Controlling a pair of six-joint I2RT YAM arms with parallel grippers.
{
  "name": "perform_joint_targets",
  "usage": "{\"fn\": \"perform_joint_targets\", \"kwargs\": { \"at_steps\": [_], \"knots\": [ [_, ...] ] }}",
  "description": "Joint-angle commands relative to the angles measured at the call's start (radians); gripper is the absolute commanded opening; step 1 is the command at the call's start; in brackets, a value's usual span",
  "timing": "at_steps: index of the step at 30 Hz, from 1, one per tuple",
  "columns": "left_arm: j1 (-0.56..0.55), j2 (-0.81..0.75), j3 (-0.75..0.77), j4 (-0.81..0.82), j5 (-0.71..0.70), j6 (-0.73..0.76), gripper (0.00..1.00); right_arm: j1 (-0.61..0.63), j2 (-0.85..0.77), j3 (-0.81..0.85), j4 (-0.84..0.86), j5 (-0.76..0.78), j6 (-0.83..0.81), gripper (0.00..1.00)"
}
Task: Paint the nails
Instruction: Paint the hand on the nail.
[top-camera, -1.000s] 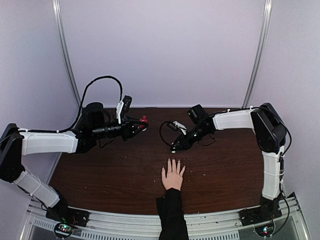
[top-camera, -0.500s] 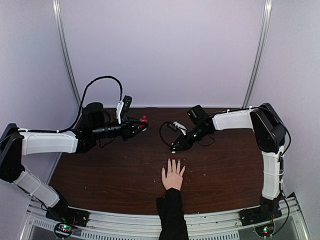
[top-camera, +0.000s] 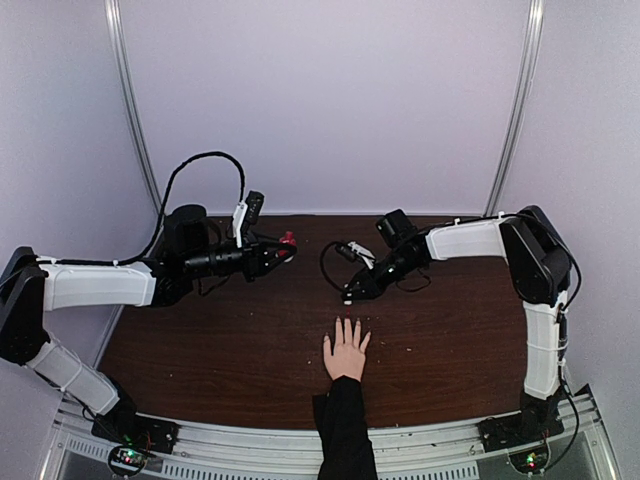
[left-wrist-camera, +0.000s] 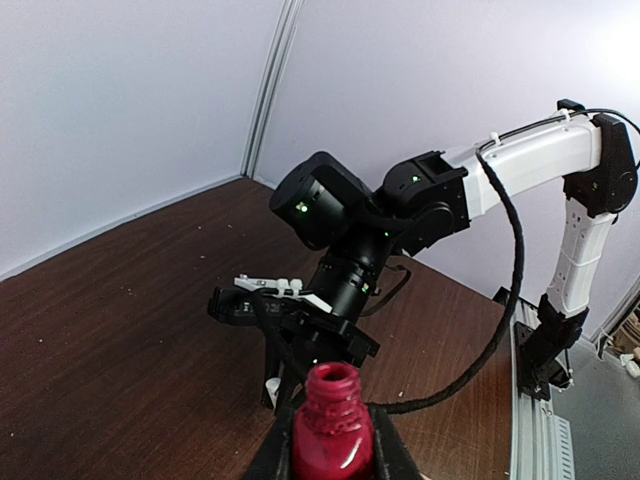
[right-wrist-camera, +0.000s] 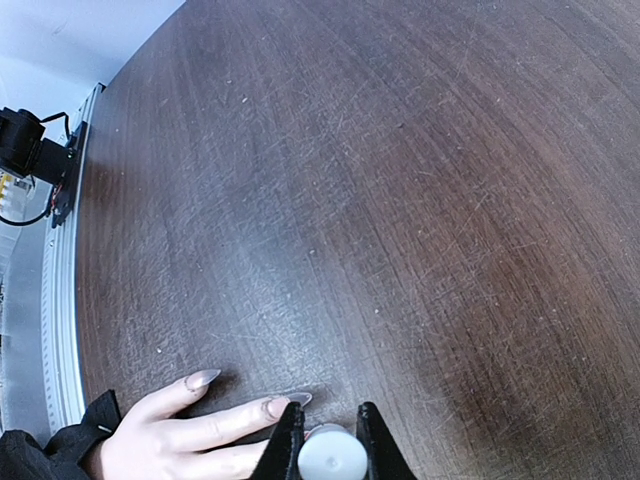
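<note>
Tiny, hard nails (right-wrist-camera: 277, 406) on a soft hand (top-camera: 346, 352) probably need feather-light strokes, never gripping; right gripper (right-wrist-camera: 328, 428), at its 12 o'clock, clamps the cap (right-wrist-camera: 330, 458), left gripper (left-wrist-camera: 333, 445) the bottle (left-wrist-camera: 331, 410).

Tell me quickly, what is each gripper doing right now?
Left gripper: closed on the red bottle.
Right gripper: closed on the white cap.

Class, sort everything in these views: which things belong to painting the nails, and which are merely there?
In the job: nails, hand, red bottle in left gripper, white cap in right gripper.
Merely there: table, black cable, wall poles.
</note>
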Motion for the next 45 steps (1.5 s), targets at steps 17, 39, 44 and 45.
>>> {"fn": "perform_joint_targets", "kwargs": {
  "at_steps": [17, 39, 44, 45],
  "knots": [
    [0.008, 0.011, 0.007, 0.062, 0.008, 0.006, 0.0, -0.011, 0.019, 0.014, 0.046, 0.04, 0.017, 0.0],
    [0.008, 0.009, 0.01, 0.059, 0.009, 0.005, 0.0, -0.016, -0.008, -0.009, 0.087, 0.067, 0.04, 0.0],
    [0.008, 0.005, 0.007, 0.06, 0.01, 0.002, 0.0, -0.018, -0.041, -0.026, 0.104, 0.066, 0.046, 0.0],
    [0.008, 0.003, 0.008, 0.06, 0.009, 0.002, 0.0, -0.019, -0.048, -0.029, 0.104, 0.066, 0.047, 0.0]
  ]
}}
